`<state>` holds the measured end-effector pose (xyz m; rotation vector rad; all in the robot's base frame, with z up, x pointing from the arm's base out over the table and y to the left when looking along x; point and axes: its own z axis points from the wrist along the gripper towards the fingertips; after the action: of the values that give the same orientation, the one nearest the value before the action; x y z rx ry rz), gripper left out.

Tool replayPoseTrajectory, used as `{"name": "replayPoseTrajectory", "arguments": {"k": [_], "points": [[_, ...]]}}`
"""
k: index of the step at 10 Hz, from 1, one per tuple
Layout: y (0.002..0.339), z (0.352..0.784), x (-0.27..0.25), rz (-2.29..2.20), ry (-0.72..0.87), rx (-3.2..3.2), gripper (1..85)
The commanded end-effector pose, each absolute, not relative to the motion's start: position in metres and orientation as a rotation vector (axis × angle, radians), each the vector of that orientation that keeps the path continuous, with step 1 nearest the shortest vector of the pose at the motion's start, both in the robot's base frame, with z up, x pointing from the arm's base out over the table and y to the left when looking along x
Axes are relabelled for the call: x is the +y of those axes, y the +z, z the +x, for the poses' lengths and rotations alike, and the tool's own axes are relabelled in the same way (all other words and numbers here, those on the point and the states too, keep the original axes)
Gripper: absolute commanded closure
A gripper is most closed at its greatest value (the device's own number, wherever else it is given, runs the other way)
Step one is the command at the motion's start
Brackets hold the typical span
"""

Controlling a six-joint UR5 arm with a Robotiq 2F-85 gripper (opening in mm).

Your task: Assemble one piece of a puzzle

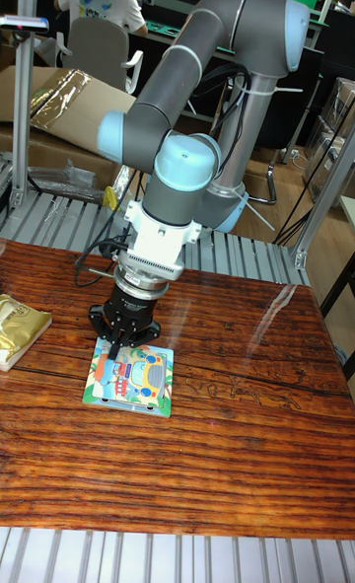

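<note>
- on the wooden table, toward nine o'clock from its middle, lies the puzzle board — flat, bus picture up
- gripper stands over the board's ten o'clock corner; fingers look nearly closed, but whether they pinch a piece i cannot tell
- a piece would likely be light, thin, stiff card — take it by its edges
- board is near square, edges skewed slightly, no clear long axis

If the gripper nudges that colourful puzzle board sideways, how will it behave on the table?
The puzzle board lies flat and thin, so it probably slides rather than tips. The wooden table looks glossy, so likely little grip. It seems stiff and light.
</note>
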<state>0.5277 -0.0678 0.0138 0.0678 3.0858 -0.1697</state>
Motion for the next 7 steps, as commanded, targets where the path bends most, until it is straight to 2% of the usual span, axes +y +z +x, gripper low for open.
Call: {"name": "replayPoseTrajectory", "arguments": {"k": [1,7], "points": [[0.015,0.541,-0.078,0.019,-0.19,3.063,84.3],[0.013,0.557,-0.086,-0.031,-0.2,3.041,84.3]]}}
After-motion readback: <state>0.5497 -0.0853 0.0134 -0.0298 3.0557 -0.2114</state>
